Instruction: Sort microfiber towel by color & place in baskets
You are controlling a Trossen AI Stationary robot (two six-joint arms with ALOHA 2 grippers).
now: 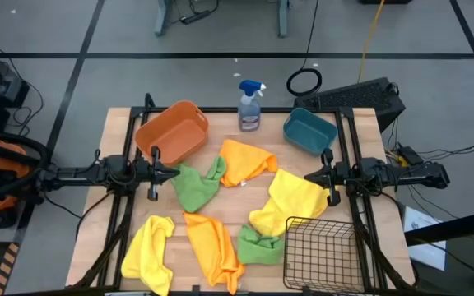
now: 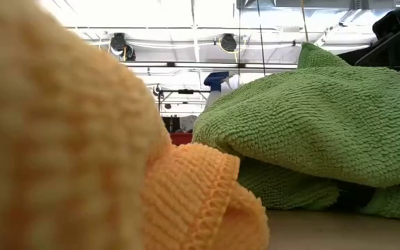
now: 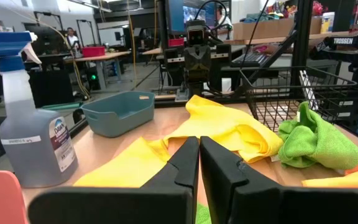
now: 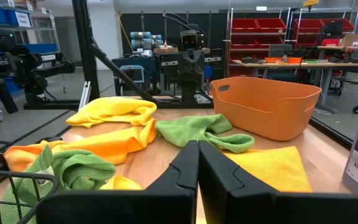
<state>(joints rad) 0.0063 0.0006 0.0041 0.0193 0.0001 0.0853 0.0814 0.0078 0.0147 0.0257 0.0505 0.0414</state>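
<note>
Several microfiber towels lie loose on the wooden table: a green one [image 1: 197,186] and an orange one [image 1: 245,160] at the middle, a yellow one [image 1: 290,201] to the right, and a yellow [image 1: 148,253], an orange [image 1: 212,247] and a green one [image 1: 260,245] along the near edge. The orange tub [image 1: 175,130] and the teal bin [image 1: 309,131] stand at the far side, the black wire basket [image 1: 321,251] at the near right. My left gripper [image 1: 171,173] hovers shut beside the middle green towel. My right gripper [image 1: 309,176] hovers shut by the right yellow towel.
A spray bottle [image 1: 250,105] with a blue top stands between the tub and the bin at the far edge. In the low view the near orange towel [image 2: 186,201] and green towel [image 2: 311,132] fill the picture. Bare wood [image 1: 229,201] shows between the towels at the middle.
</note>
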